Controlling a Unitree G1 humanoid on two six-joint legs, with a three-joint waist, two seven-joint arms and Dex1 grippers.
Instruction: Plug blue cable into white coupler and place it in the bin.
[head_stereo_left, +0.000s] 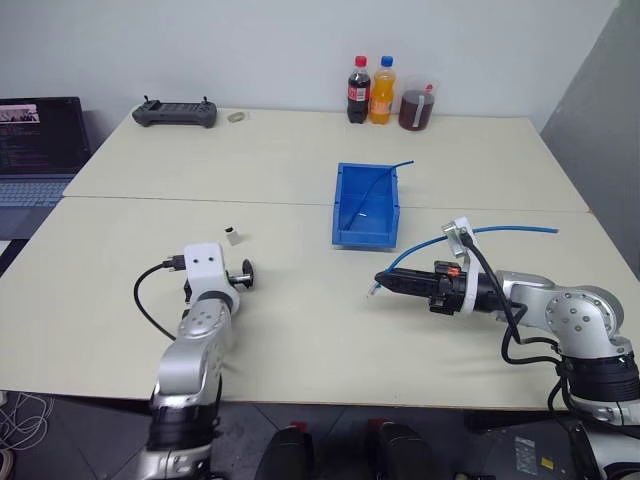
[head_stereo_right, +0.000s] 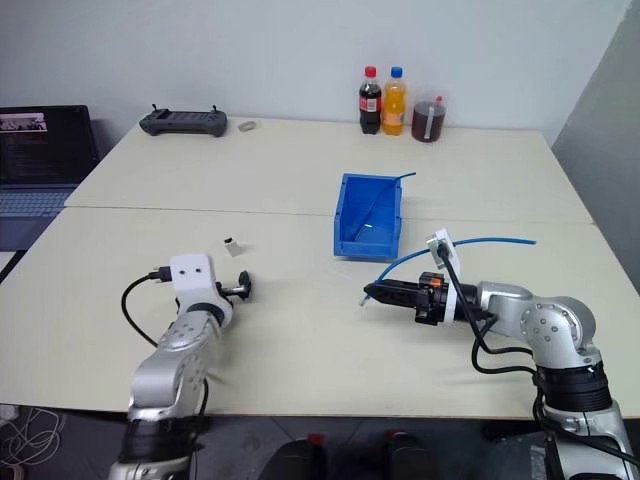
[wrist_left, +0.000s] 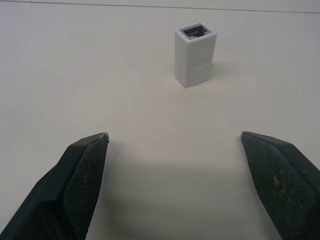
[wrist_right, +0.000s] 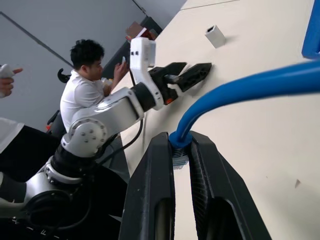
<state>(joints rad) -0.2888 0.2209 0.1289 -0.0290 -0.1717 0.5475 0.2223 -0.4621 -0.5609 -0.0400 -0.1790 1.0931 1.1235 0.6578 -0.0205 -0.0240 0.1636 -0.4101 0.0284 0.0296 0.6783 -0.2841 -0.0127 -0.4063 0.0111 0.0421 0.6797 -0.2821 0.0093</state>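
Left wrist view: left gripper (wrist_left: 175, 142) gapes before the coupler (wrist_left: 195, 55), upper centre. Right gripper (wrist_right: 181, 165) clamps the cable (wrist_right: 240, 90). Next, I judge: advance, pinch the coupler.

Table (head_stereo_left: 300, 330) carries bin (head_stereo_left: 366, 205), white coupler (head_stereo_left: 231, 237), bottles (head_stereo_left: 370, 91).

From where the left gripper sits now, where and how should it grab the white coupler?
Grip the white coupler across its two plain side walls, about mid-height, coming in level and straight ahead. It stands upright on the table with its open socket facing up, centred ahead of the open left gripper. Side pads should leave the socket clear for the blue cable that the right gripper holds.
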